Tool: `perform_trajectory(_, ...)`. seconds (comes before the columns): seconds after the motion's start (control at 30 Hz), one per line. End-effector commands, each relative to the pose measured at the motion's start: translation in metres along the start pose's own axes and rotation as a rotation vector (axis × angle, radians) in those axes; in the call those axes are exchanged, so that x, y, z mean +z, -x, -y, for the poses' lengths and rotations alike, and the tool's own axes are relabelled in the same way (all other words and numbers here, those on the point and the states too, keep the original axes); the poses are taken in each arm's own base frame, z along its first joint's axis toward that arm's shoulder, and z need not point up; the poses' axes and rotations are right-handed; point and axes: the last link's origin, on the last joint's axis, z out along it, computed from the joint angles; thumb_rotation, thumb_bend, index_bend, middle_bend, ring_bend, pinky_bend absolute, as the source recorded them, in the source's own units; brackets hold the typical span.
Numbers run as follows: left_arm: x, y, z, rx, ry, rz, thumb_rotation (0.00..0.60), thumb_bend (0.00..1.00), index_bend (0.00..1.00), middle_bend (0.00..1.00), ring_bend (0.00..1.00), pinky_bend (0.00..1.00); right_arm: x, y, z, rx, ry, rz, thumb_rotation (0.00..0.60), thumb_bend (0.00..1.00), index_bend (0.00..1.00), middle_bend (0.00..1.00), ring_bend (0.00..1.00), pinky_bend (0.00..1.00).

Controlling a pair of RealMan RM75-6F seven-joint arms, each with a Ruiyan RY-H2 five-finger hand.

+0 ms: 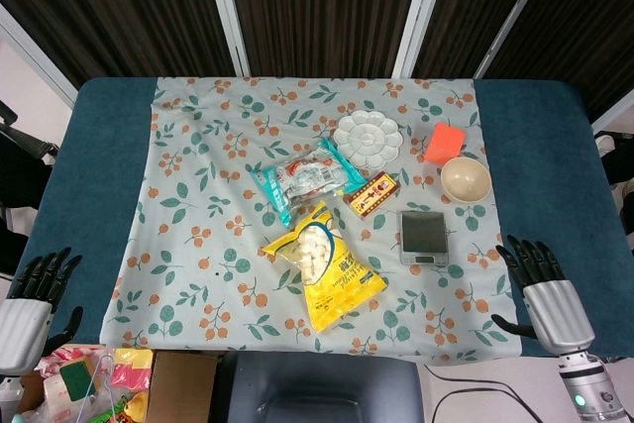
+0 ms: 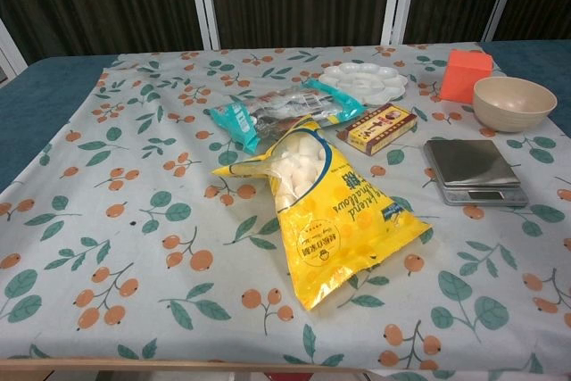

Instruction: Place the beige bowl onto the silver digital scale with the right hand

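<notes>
The beige bowl (image 1: 465,178) (image 2: 514,103) stands upright and empty on the flowered cloth at the right, just behind the silver digital scale (image 1: 424,236) (image 2: 472,170). Nothing lies on the scale's plate. My right hand (image 1: 543,289) hovers at the table's front right corner, fingers spread, holding nothing, well in front of and to the right of the scale. My left hand (image 1: 30,304) is at the front left edge, fingers also apart and empty. Neither hand shows in the chest view.
An orange block (image 1: 445,142) (image 2: 465,75) sits behind the bowl. A white petal-shaped palette (image 1: 368,140), a small red-and-gold box (image 1: 371,194), a teal snack packet (image 1: 305,179) and a yellow bag of white sweets (image 1: 323,264) fill the middle of the cloth.
</notes>
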Motion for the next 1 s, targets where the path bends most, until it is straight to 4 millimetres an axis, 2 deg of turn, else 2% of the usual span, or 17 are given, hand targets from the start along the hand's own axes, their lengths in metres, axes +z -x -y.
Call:
perform_trajectory(0.03, -0.002, 0.000, -0.001, 0.000, 0.003, -0.001, 0.600, 0.45, 0.00, 0.00, 0.01, 0.09, 0.001, 0.000, -0.001, -0.001, 0.003, 0.001, 0.600, 0.24, 0.00, 0.00, 0.00, 0.00)
perform_trajectory(0.2, -0.002, 0.001, 0.000, 0.000, 0.001, 0.002, 0.600, 0.45, 0.00, 0.00, 0.01, 0.09, 0.005, 0.002, 0.000, -0.007, -0.006, 0.003, 0.600, 0.24, 0.00, 0.00, 0.00, 0.00)
perform_trajectory(0.33, -0.001, 0.000, -0.001, -0.021, 0.010, 0.007, 0.600, 0.46, 0.00, 0.00, 0.01, 0.09, 0.016, 0.011, 0.007, -0.041, -0.060, 0.020, 0.600, 0.24, 0.00, 0.00, 0.00, 0.00)
perform_trajectory(0.4, -0.001, -0.001, -0.001, -0.029, 0.012, 0.009, 0.600, 0.45, 0.00, 0.00, 0.01, 0.09, 0.025, 0.017, 0.013, -0.057, -0.096, 0.039, 0.600, 0.24, 0.03, 0.00, 0.00, 0.00)
perform_trajectory(0.43, 0.000, 0.000, -0.001, -0.032, 0.013, 0.015, 0.600, 0.45, 0.00, 0.00, 0.01, 0.09, 0.032, 0.021, 0.019, -0.072, -0.128, 0.057, 0.600, 0.24, 0.09, 0.00, 0.00, 0.00)
perform_trajectory(0.5, 0.001, 0.002, -0.001, -0.035, 0.019, 0.029, 0.600, 0.45, 0.00, 0.00, 0.01, 0.09, 0.044, 0.028, 0.032, -0.089, -0.192, 0.087, 0.600, 0.30, 0.18, 0.00, 0.00, 0.00)
perform_trajectory(0.57, 0.001, 0.002, -0.003, -0.038, 0.030, 0.037, 0.600, 0.45, 0.00, 0.00, 0.01, 0.09, 0.055, 0.032, 0.044, -0.103, -0.241, 0.100, 0.600, 0.49, 0.27, 0.00, 0.00, 0.00)
perform_trajectory(0.7, 0.000, 0.003, -0.002, -0.048, 0.036, 0.051, 0.600, 0.45, 0.00, 0.00, 0.01, 0.09, 0.073, 0.043, 0.066, -0.151, -0.315, 0.134, 0.600, 0.66, 0.35, 0.00, 0.00, 0.00)
perform_trajectory(0.83, -0.001, 0.002, -0.002, -0.057, 0.044, 0.055, 0.600, 0.46, 0.00, 0.00, 0.01, 0.09, 0.091, 0.060, 0.082, -0.209, -0.342, 0.177, 0.600, 0.68, 0.39, 0.00, 0.00, 0.00)
perform_trajectory(1.0, 0.000, 0.001, -0.001, -0.066, 0.046, 0.056, 0.600, 0.45, 0.00, 0.00, 0.01, 0.09, 0.099, 0.076, 0.088, -0.240, -0.331, 0.198, 0.600, 0.68, 0.42, 0.00, 0.00, 0.00)
